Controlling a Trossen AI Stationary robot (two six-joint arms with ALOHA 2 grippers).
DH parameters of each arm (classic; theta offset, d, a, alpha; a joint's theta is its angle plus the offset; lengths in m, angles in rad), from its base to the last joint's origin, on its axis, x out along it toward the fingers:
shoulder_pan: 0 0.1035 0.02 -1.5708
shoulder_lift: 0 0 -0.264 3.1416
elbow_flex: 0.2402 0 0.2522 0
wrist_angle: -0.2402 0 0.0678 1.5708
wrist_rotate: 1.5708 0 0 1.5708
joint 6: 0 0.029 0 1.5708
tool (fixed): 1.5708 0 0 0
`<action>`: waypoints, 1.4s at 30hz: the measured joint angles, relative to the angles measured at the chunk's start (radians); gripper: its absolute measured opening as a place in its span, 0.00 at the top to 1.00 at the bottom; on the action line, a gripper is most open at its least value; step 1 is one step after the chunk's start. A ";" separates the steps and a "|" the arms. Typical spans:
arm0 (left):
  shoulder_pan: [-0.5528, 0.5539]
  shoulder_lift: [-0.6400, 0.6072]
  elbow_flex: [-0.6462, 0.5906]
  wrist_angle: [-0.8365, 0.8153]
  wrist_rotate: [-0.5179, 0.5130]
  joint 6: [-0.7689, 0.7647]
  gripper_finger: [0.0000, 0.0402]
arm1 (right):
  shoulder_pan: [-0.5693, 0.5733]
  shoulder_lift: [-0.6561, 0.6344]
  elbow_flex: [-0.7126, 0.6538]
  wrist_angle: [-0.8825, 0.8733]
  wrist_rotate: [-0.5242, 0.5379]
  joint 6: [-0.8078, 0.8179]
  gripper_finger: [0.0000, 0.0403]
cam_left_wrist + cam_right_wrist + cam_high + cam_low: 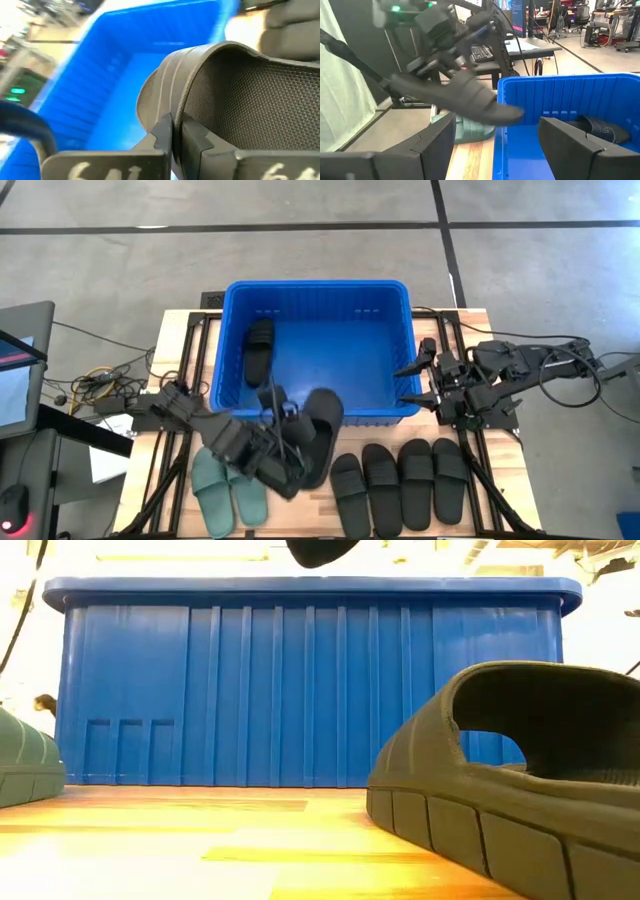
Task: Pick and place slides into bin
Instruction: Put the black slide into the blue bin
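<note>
Left gripper [300,448] is clamped on the strap of a black slide [318,442], holding it in the air at the near wall of the bin [320,292], toe reaching over the rim. In the left wrist view its two fingers [165,137] are pressed together with the ribbed strap edge pinched between them (the slide's textured footbed fills the right part of that view). The right wrist view shows the same slide [465,97] hanging tilted beside the bin's corner.

Next in size comes the bin itself, a big blue tub standing at the far middle of the wooden table [180,330]. One black slide [259,348] already lies inside it, along the left wall.

On the table in front of the bin, four black slides [400,480] lie side by side in a row to the right. Two green slides [225,492] lie together to the left, partly under the left arm.

Right gripper [418,380] waits with its jaws spread wide and empty, just outside the bin's right wall.
</note>
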 joint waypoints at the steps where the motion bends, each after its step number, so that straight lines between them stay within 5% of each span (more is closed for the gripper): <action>1: 0.018 -0.008 0.000 0.003 -0.007 0.040 1.00 | -0.006 0.000 0.000 0.001 0.000 0.000 0.34; 10: 0.291 -0.057 0.000 0.005 0.025 0.420 1.00 | -0.093 0.003 0.000 0.053 0.003 0.061 0.34; 17: 0.565 -0.051 -0.001 0.005 0.279 0.682 1.00 | -0.116 0.003 0.000 0.158 0.003 0.088 0.34; 26: 0.841 -0.044 -0.084 0.060 0.478 0.939 1.00 | -0.115 0.003 0.000 0.189 0.003 0.183 0.34; 42: 0.980 -0.044 -0.514 0.443 0.590 1.090 1.00 | -0.115 0.003 0.000 0.189 0.085 0.193 0.34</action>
